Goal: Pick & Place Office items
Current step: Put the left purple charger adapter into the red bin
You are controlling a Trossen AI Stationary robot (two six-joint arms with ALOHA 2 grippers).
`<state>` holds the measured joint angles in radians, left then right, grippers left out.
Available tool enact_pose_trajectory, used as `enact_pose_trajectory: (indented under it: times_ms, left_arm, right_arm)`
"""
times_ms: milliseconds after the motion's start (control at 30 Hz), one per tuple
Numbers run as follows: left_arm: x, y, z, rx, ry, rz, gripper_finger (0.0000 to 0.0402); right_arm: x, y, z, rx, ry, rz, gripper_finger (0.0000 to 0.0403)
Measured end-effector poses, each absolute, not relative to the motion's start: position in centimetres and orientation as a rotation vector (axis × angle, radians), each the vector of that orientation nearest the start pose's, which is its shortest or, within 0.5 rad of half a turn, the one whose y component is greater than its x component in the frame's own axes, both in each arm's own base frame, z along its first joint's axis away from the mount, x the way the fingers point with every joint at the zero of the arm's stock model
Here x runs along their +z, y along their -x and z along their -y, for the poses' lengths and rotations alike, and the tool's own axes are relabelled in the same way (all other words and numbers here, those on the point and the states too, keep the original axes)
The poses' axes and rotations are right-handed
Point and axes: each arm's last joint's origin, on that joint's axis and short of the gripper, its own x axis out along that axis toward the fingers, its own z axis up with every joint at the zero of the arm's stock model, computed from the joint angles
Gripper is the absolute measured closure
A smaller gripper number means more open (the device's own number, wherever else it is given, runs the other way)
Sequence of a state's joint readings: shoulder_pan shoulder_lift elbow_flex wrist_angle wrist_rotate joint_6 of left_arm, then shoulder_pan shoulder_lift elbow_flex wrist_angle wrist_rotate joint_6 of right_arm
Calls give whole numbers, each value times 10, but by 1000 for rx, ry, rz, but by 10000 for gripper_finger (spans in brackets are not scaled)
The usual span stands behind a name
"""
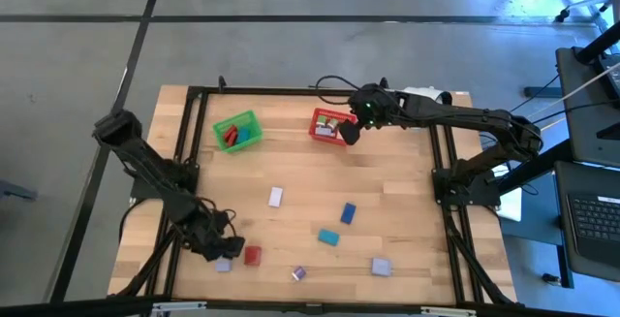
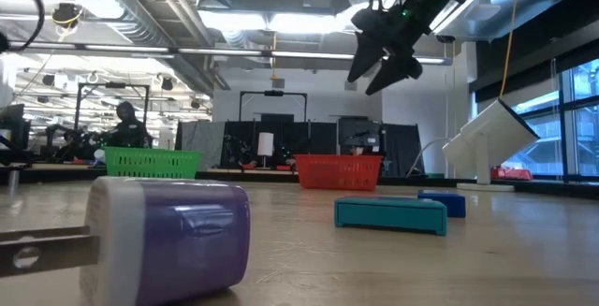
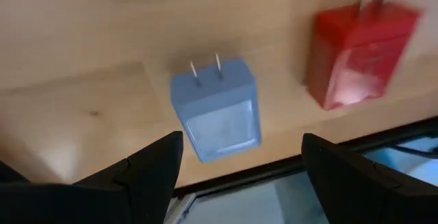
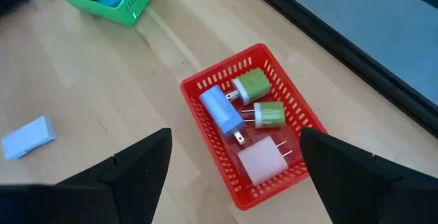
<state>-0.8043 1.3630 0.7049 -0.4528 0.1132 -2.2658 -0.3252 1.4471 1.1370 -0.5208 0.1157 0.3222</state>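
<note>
The wooden worktop (image 1: 407, 249) carries a red basket (image 4: 195, 90) and a green basket (image 1: 237, 131) at its far side. The right gripper (image 1: 349, 133) hangs above the red basket, jaws wide and empty, over two green plugs (image 4: 260, 101), a blue plug (image 4: 220, 109) and a pink plug (image 4: 259, 161). The left gripper (image 3: 236, 162), jaws wide, straddles a lavender plug (image 3: 219, 111) at the near edge, a red piece (image 3: 356, 53) just beside.

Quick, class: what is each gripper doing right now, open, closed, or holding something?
Left gripper: open, empty, over the lavender plug.
Right gripper: open, empty, above the red basket.
</note>
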Motion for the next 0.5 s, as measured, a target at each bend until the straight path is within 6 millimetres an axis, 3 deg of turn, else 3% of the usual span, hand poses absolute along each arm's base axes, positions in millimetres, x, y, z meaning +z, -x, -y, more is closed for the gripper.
enact_pose_trajectory:
  times_ms: [233,500]
  left_arm:
    - [149,-175,190,825,1425,-1476,107]
    - [129,-185,190,912,1402,-1485,108]
  right_arm:
    - [275,-286,99,-514,-373,-798,80]
    - [274,-285,99,-493,-334,-814,80]
